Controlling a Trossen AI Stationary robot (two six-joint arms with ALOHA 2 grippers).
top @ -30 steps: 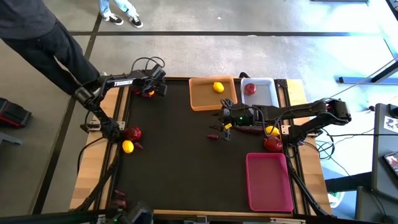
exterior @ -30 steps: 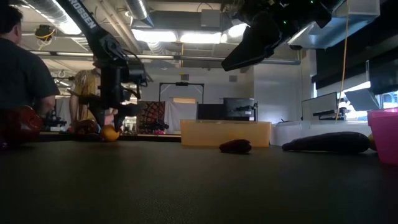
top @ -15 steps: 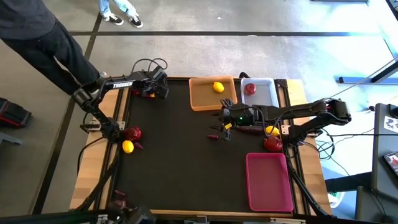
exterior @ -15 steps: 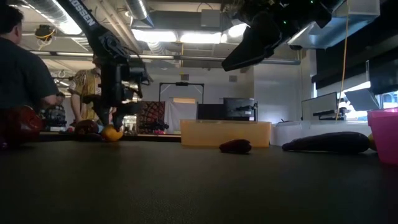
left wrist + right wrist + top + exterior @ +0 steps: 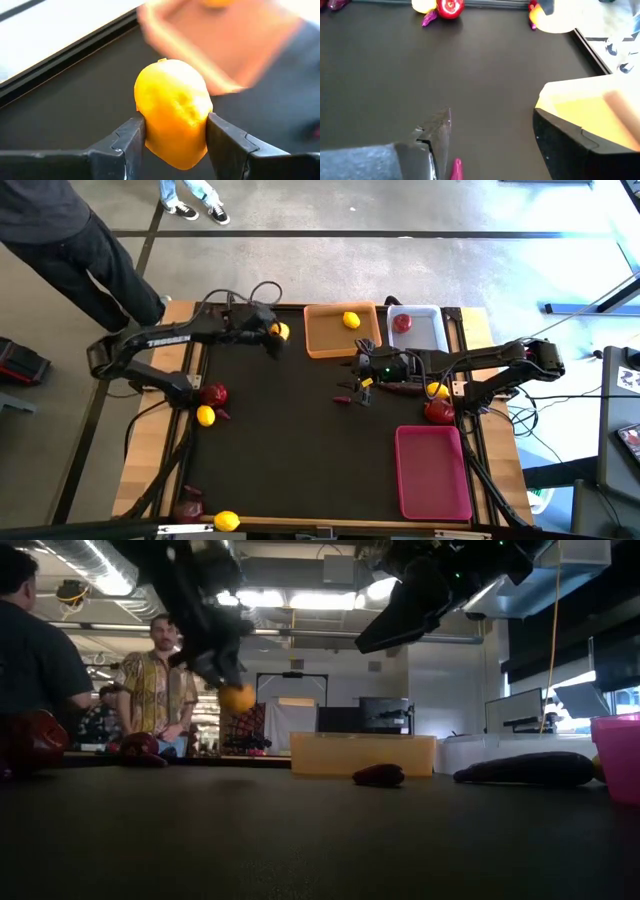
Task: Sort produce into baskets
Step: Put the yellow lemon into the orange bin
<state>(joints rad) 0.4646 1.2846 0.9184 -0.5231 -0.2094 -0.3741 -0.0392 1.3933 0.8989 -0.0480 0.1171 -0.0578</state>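
The left gripper [image 5: 172,145] was clenched on a lemon [image 5: 174,112], a waxy, slightly dimpled yellow fruit pinched at its waist between two smooth dark fingers [image 5: 131,142]. From above, this gripper [image 5: 270,335] and its lemon [image 5: 281,331] were near the far edge of the matte black table mat [image 5: 290,440], just beside the orange basket [image 5: 325,335]. In the level view the lemon [image 5: 236,698] hung clear of the mat surface.

The orange basket was a shallow rectangular plastic tray holding one lemon [image 5: 351,320]; touching it on the right, the white basket [image 5: 425,330] held a round red apple [image 5: 402,322]. The longer pink basket [image 5: 432,472] lay by the near right corner.

The right gripper [image 5: 358,385] hovered near the mat's centre, fingers parted with nothing between them [image 5: 487,145]; a small purple piece [image 5: 456,169] lay on the mat below. A long dark eggplant [image 5: 528,769], a lemon [image 5: 437,390] and an apple [image 5: 438,412] sat at the right edge.

At the left edge were an apple [image 5: 212,394] and a lemon [image 5: 206,416], touching; another lemon [image 5: 227,521] and a dark red fruit [image 5: 190,505] lay at the near edge. The middle and lower left of the mat were open.

A person [image 5: 160,685] in a patterned shirt stood beyond the table.
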